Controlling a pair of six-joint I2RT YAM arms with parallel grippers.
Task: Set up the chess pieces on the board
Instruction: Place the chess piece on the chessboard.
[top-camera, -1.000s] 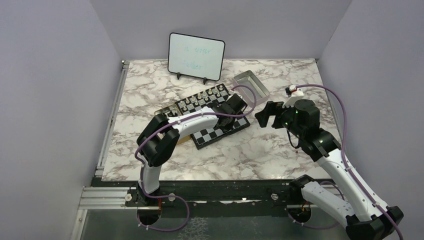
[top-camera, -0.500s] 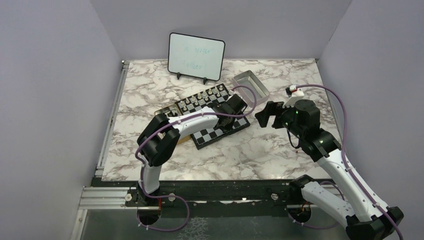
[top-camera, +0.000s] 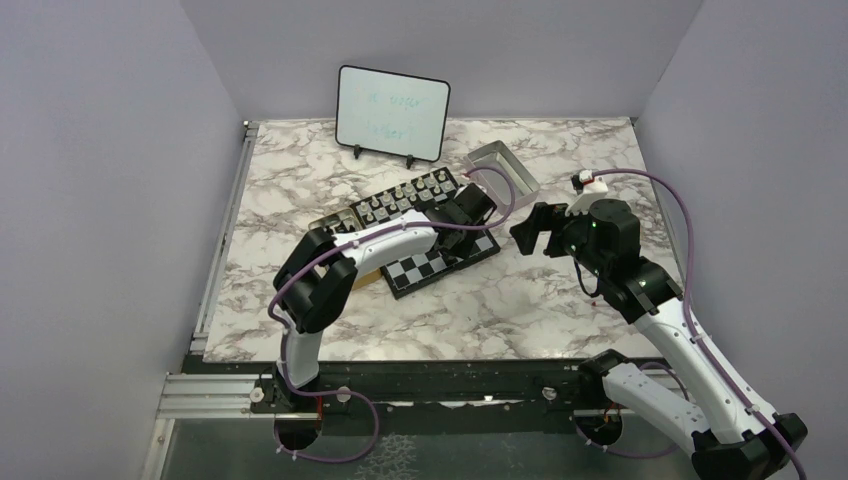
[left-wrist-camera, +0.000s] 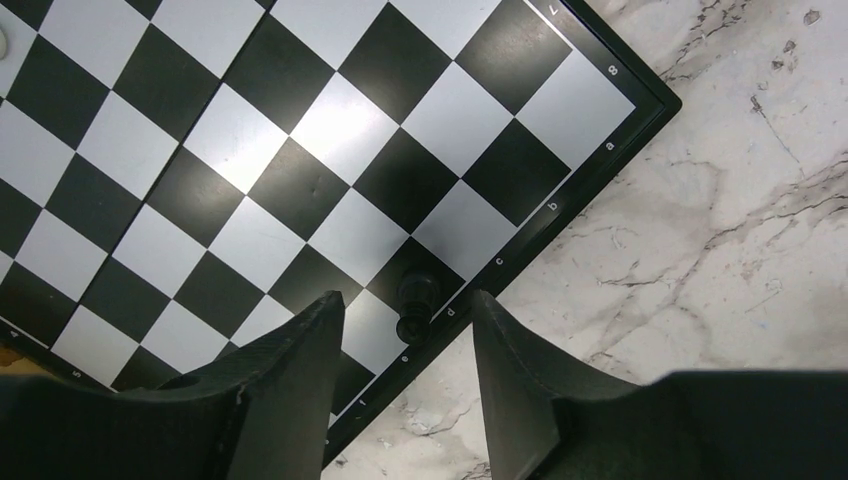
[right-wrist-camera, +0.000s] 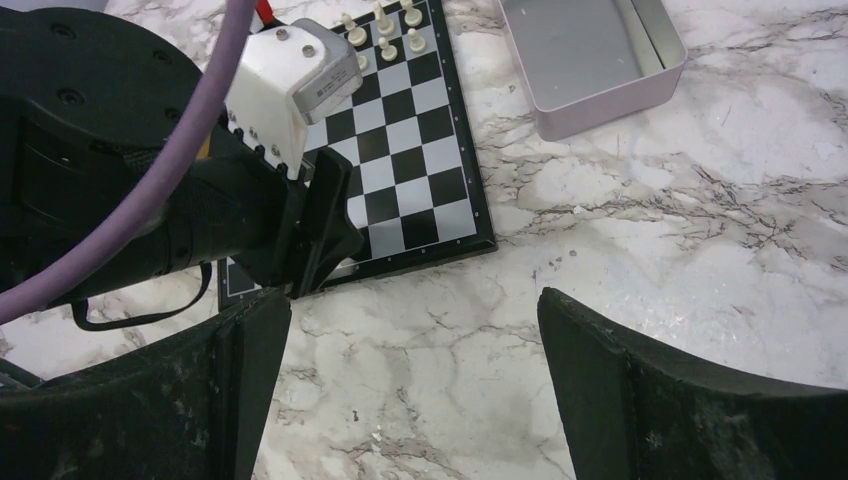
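Black chess piece (left-wrist-camera: 418, 298) on the board's (left-wrist-camera: 300, 125) edge row, low centre.
We see the left gripper (left-wrist-camera: 408, 345) spread around it, not touching; the right gripper (right-wrist-camera: 410, 320) gapes wide over the table (right-wrist-camera: 650, 260).

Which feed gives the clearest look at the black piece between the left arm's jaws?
Left wrist: the black piece sits on an edge square of the board, between the left gripper's spread jaws, touching neither. In the top external and right wrist views the left gripper covers that spot.
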